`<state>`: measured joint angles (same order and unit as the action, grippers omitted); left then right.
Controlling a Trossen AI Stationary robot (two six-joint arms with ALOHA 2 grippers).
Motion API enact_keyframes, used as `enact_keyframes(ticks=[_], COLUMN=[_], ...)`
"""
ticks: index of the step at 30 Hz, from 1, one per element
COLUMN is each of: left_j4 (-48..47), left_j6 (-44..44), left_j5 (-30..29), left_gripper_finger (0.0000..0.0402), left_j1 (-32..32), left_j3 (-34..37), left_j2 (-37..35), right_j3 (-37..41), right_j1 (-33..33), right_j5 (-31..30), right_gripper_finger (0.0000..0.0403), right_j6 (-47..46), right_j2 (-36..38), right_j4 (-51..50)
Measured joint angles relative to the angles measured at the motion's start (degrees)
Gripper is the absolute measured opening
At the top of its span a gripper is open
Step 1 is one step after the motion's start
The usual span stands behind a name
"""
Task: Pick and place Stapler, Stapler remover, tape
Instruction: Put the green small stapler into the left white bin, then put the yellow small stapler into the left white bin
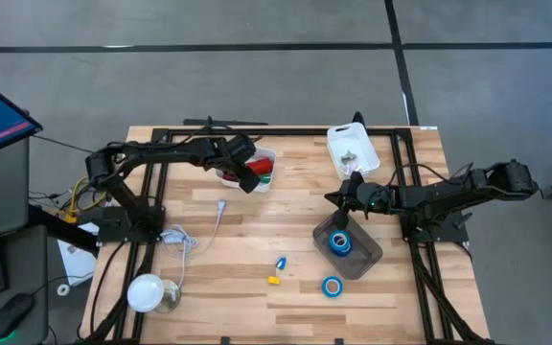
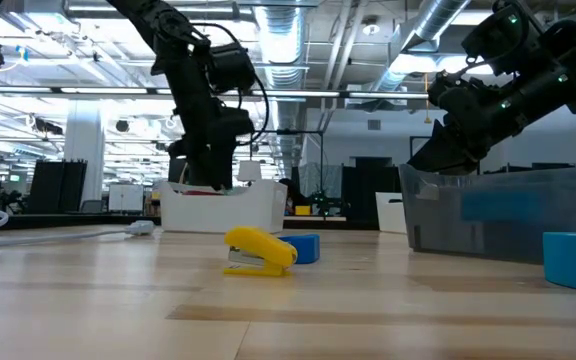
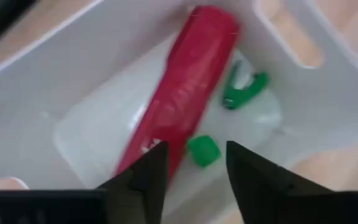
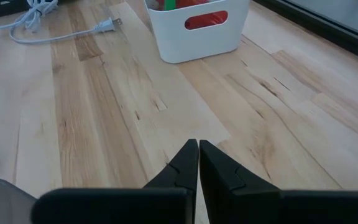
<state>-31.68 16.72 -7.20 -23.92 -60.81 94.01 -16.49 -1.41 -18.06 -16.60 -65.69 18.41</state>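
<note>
The red stapler (image 3: 185, 93) lies slanted inside the white bin (image 3: 55, 68), its lower end on the bin's floor. Beside it are a green claw-shaped piece (image 3: 244, 90), likely the stapler remover, and a small green block (image 3: 204, 150). My left gripper (image 3: 197, 180) hangs open over the bin (image 1: 262, 158), just above the stapler's near end, with nothing between its fingers. Two blue tape rolls sit stacked in the grey container (image 1: 362, 259); another (image 1: 332, 286) lies on the table. My right gripper (image 4: 197, 162) is shut and empty above the table, by the grey container's far corner.
A small blue piece (image 1: 281, 263) and a yellow one (image 1: 273, 281) lie mid-table. A white tray (image 1: 353, 149) stands at the far edge. A white cable (image 1: 185, 235) and a round white object (image 1: 147, 292) are at the left. Black frame rails run along both sides.
</note>
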Motion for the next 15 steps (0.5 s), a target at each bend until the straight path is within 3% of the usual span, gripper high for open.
enact_keyframes(ticks=[6,15], left_j4=[1.16,1.45], left_j6=[2.05,-1.26], left_j5=[4.02,3.9], left_gripper_finger=[0.0172,0.0122], left_j1=[2.32,15.37], left_j3=[0.01,-0.01], left_j2=[-3.87,-9.47], right_j3=[0.0,0.0], right_j1=[-0.19,-0.26], right_j5=[0.0,0.0], right_gripper_finger=[0.0008,0.0008], right_j6=[0.0,0.0], right_j2=[0.0,0.02], right_j4=[0.02,0.03])
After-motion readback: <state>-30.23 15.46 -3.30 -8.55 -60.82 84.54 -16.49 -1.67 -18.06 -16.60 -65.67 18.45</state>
